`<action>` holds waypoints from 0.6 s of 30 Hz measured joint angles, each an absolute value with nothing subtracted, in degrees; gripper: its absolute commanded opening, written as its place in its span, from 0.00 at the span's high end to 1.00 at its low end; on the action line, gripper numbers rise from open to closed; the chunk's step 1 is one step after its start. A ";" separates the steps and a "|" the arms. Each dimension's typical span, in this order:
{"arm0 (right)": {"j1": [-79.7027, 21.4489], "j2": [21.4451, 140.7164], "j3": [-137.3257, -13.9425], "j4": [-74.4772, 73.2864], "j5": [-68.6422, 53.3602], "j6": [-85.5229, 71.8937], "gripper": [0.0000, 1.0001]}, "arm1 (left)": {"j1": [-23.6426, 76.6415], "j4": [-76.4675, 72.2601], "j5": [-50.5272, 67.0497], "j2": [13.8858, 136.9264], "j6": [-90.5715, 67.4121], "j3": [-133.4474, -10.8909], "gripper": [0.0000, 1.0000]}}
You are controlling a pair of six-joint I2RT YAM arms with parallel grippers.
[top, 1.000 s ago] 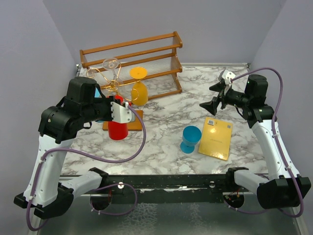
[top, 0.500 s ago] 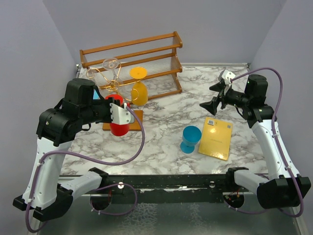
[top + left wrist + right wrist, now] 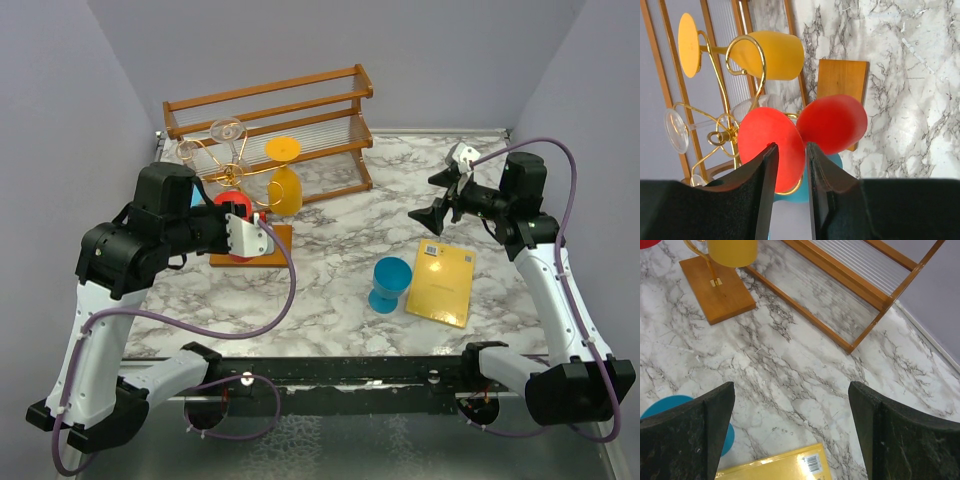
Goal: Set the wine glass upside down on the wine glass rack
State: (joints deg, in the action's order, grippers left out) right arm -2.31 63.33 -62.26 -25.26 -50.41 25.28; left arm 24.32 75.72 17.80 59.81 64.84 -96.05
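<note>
My left gripper (image 3: pixel 228 218) is letting go of the foot of a red wine glass (image 3: pixel 240 252), which is bowl-down beside the wine glass rack. In the left wrist view the red foot disc (image 3: pixel 767 142) sits between my fingers (image 3: pixel 767 165) and the red bowl (image 3: pixel 832 122) hangs over the rack's wooden base (image 3: pixel 842 82). The gold wire arms (image 3: pixel 747 50) carry an upside-down yellow glass (image 3: pixel 772 55) and a clear glass (image 3: pixel 677 130). A teal glass (image 3: pixel 790 192) shows behind the red foot. My right gripper (image 3: pixel 440 205) is open and empty, far to the right.
A two-tier wooden slatted shelf (image 3: pixel 270 110) stands behind the rack (image 3: pixel 215 160). A blue glass (image 3: pixel 390 283) and a yellow book (image 3: pixel 442 283) lie right of centre. The right wrist view shows the rack base (image 3: pixel 715 287), the shelf (image 3: pixel 855 270) and the book (image 3: pixel 780 465).
My left gripper has begun to let go of the red glass by the rack's arms. The right arm has not moved.
</note>
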 measured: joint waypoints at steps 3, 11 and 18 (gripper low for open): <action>-2.31 63.44 -62.26 -25.26 -50.41 25.32 0.05 | 24.32 76.05 18.44 59.75 64.82 -95.88 0.66; -2.31 63.48 -62.26 -25.30 -50.28 25.36 0.05 | 24.32 76.44 20.60 59.16 64.36 -95.88 0.55; -2.31 65.52 -64.53 -27.75 -50.19 26.39 0.05 | 24.32 73.60 22.26 58.39 59.51 -95.88 0.27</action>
